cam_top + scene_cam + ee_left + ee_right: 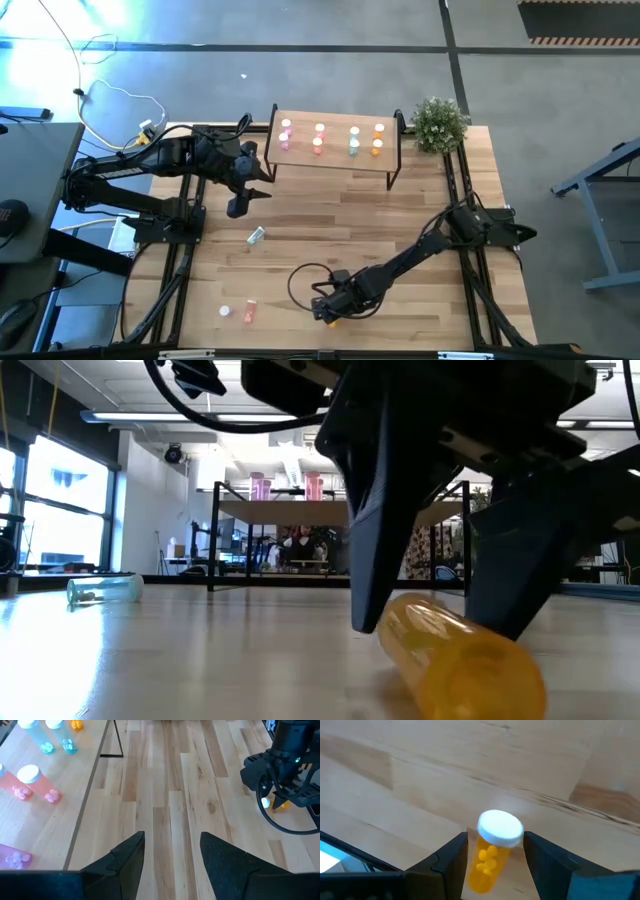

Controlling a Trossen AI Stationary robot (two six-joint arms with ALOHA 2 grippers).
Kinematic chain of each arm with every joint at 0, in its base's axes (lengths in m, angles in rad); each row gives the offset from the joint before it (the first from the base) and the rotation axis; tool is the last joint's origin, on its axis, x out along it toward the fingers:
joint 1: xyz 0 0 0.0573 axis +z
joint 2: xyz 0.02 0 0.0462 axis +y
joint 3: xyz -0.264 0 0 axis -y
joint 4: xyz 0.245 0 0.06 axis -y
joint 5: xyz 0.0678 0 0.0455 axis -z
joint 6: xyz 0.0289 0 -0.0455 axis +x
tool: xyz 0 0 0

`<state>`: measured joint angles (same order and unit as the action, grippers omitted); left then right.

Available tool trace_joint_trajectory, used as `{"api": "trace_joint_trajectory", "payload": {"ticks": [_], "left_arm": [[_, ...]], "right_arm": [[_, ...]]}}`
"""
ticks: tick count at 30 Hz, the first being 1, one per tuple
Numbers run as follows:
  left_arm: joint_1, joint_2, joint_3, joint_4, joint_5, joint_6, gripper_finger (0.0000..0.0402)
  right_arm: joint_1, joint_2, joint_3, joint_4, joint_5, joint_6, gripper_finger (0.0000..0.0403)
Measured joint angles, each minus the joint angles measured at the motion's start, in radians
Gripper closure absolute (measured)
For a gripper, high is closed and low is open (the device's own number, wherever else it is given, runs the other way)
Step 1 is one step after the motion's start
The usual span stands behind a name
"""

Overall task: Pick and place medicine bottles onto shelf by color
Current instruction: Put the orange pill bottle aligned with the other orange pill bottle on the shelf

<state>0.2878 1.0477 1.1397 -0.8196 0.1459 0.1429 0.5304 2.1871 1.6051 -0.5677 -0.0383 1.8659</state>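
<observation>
Your right gripper (495, 857) straddles the orange bottle (492, 851) lying on the tabletop (420, 780), fingers apart on either flank, its long axis running between them, cap outward.

Both arms (150, 170) were matte black, jointed; black cable looped at right wrist (305, 282); fingers (122, 857) dark, wedge-shaped.

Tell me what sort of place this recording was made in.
Probably a robotics lab or workshop: a light wood-plank table on a grey concrete floor, loose white cables lying nearby, and an open hall with big windows behind.
</observation>
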Motion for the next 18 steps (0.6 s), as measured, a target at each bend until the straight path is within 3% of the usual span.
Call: {"api": "trace_joint_trajectory", "payload": {"ticks": [6,18], "left_arm": [[0.000,0.000,0.000,0.000,0.000,0.000,0.0218],[0.000,0.000,0.000,0.000,0.000,0.000,0.0218]], "right_arm": [[0.000,0.005,0.000,0.003,0.000,-0.003,0.0228],[-0.002,0.005,0.000,-0.025,-0.008,0.015,0.0287]]}}
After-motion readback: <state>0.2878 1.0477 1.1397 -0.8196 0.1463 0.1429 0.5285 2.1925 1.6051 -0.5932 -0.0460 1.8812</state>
